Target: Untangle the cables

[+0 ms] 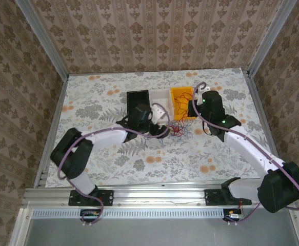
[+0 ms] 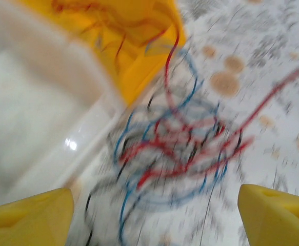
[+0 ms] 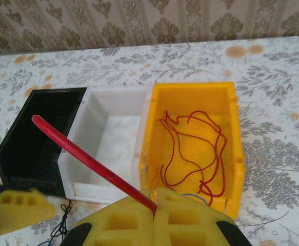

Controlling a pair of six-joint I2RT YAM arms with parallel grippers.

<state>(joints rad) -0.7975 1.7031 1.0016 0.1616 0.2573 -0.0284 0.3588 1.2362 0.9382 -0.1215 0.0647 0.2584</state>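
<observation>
The cables [image 2: 175,148] lie as a loose tangle of red, blue and dark wires on the table, just in front of the bins [image 1: 177,128]. My left gripper [image 2: 154,220] hovers over the tangle, open, with nothing between its yellow fingers [image 2: 28,218]. That view is blurred by motion. My right gripper [image 3: 156,205] is shut on one red cable [image 3: 87,159], which runs up and to the left from its fingertips. It is raised above the right side of the yellow bin [image 3: 231,133]. Another thin red cable [image 3: 190,148] lies coiled inside that bin.
Three bins stand side by side at the middle back of the table: black [image 1: 138,100], white [image 1: 162,98] and yellow [image 1: 182,97]. The flowered tablecloth [image 1: 98,107] spreads around them. Metal frame rails [image 1: 52,138] edge the table.
</observation>
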